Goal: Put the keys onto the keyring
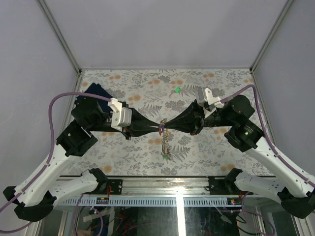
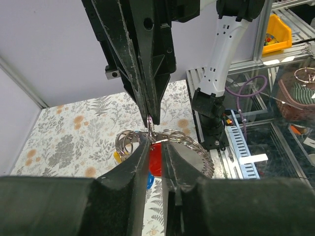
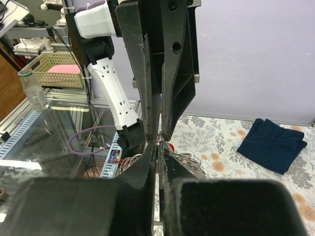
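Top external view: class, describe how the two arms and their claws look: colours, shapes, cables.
The left arm and right arm have white lower links and black joints. A purple cable loops along each. Each wrist carries a white block. The left claw and right claw are black wedges tapering to narrow tips. A green light glows on the right arm.

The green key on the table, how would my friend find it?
Find the flowery table, then the white block on the right arm near its far side. Just left of that block lies the green key, all alone, while the other keys sit bunched between the two arms.
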Motion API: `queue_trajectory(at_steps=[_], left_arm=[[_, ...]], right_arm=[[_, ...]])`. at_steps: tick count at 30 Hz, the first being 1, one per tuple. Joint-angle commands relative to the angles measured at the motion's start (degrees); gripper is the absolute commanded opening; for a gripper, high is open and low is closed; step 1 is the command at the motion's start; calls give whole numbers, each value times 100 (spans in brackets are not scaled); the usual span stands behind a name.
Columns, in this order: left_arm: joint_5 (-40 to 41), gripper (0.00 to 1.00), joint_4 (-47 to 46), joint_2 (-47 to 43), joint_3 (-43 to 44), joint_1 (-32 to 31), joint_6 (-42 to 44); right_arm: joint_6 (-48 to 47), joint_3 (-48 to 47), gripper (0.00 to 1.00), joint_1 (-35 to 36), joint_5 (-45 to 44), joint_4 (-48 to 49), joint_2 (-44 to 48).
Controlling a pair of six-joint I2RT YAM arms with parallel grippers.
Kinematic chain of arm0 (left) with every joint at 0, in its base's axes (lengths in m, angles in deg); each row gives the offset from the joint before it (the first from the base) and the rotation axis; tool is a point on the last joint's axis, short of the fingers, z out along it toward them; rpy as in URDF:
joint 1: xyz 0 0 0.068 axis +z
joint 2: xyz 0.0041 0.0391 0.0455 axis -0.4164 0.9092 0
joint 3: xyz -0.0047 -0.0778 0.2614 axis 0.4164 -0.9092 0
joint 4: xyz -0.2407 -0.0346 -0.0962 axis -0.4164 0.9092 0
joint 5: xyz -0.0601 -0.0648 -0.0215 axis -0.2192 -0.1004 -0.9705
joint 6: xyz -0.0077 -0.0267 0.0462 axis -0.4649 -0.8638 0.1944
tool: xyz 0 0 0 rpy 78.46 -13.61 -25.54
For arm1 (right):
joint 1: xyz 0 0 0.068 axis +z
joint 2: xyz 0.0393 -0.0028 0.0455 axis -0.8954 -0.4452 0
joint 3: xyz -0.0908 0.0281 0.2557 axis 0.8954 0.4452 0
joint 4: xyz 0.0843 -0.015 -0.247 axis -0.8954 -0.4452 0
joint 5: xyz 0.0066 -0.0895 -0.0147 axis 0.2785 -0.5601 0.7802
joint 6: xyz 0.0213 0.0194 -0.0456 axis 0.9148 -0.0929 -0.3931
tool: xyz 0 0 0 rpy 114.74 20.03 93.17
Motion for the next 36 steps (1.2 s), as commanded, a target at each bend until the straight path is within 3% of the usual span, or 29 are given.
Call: queue_trajectory(at_steps=[1, 7, 25, 36], left_arm=[[-203, 14, -371, 13, -10, -33, -119], [-127, 0, -377, 11, -12, -35, -146], [135, 0, -936, -110, -314, -37, -398], [239, 0, -928, -189, -342, -34, -385]], right_arm=[[73, -53, 0, -2, -27, 484, 143], [125, -12, 0, -4, -23, 613, 144], [872, 595, 0, -2, -490, 2284, 412], [780, 668, 0, -2, -816, 2379, 564]])
